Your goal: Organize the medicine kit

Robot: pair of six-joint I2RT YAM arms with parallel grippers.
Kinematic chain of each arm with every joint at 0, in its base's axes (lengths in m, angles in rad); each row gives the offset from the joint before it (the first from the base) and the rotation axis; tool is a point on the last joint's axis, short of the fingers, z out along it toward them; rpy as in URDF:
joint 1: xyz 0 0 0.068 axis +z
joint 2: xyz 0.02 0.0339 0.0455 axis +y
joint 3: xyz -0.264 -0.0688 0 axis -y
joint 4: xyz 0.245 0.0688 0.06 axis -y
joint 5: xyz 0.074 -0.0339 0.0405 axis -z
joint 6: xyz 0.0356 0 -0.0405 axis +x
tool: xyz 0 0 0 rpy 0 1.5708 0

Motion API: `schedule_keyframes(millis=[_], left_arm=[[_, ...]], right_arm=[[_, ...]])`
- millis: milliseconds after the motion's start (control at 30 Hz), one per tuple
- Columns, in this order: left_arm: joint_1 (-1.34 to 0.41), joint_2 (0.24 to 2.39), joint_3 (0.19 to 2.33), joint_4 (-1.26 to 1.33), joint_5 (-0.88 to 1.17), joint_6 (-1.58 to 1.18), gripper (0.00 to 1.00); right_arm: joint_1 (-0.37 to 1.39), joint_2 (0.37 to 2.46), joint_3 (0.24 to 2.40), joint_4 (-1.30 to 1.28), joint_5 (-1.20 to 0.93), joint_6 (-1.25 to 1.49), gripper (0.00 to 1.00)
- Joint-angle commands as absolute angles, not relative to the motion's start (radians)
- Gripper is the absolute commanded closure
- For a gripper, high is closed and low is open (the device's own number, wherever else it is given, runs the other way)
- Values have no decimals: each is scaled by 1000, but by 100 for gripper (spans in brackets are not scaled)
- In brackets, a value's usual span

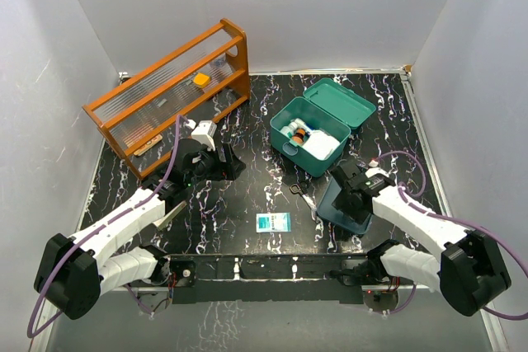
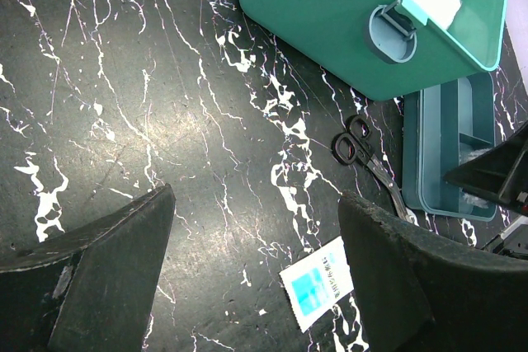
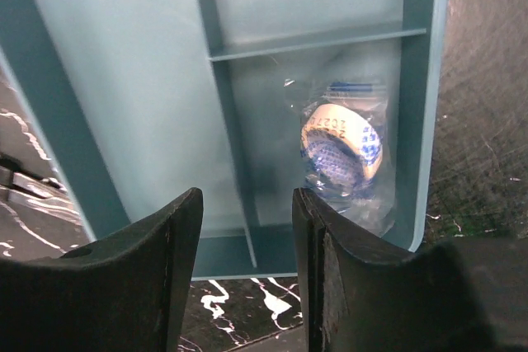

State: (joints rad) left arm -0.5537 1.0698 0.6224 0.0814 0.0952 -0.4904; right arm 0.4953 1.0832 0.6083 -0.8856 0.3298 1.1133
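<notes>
The teal medicine kit (image 1: pixel 285 142) stands lid-open at the far right-centre of the black marbled table (image 1: pixel 239 204), as the right gripper (image 3: pixel 247 204), jaws apart and empty, hovers over a plastic-wrapped roll (image 3: pixel 340 147) in the blue-grey tray (image 3: pixel 107 80) just nearer, while the left gripper (image 2: pixel 256 199) gapes wide at left.

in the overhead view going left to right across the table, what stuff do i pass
orange rack → small blue-and-white packet → scissors → blue-grey divided tray. The open teal box spans the last three, so it's left out.
</notes>
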Motion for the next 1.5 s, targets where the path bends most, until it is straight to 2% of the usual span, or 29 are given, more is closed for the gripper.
schedule_keyframes(millis=[0,267,500,800,933,1033,1300,1400,1467], left_arm=[[-556,1050,627,95,100,-482,21],[-556,1047,622,107,100,-485,21],[-556,1041,623,97,84,-488,21],[-556,1040,609,70,81,-529,21],[-557,1027,605,52,64,-537,21],[-556,1003,610,34,-2,-540,21],[-556,917,637,-20,-197,-551,19],[-557,895,645,-34,-223,-547,18],[-556,880,650,-44,-245,-554,18]], right_arm=[[492,1058,571,-849,291,1163,54],[492,1053,706,-929,364,1108,52],[510,1059,758,-862,251,955,51],[743,1061,757,-642,162,819,47],[882,1148,775,-518,81,640,41],[970,1235,839,-526,110,522,35],[1058,1417,923,-542,119,412,28],[1068,1442,921,-549,140,385,20],[1073,1470,927,-568,155,365,18]])
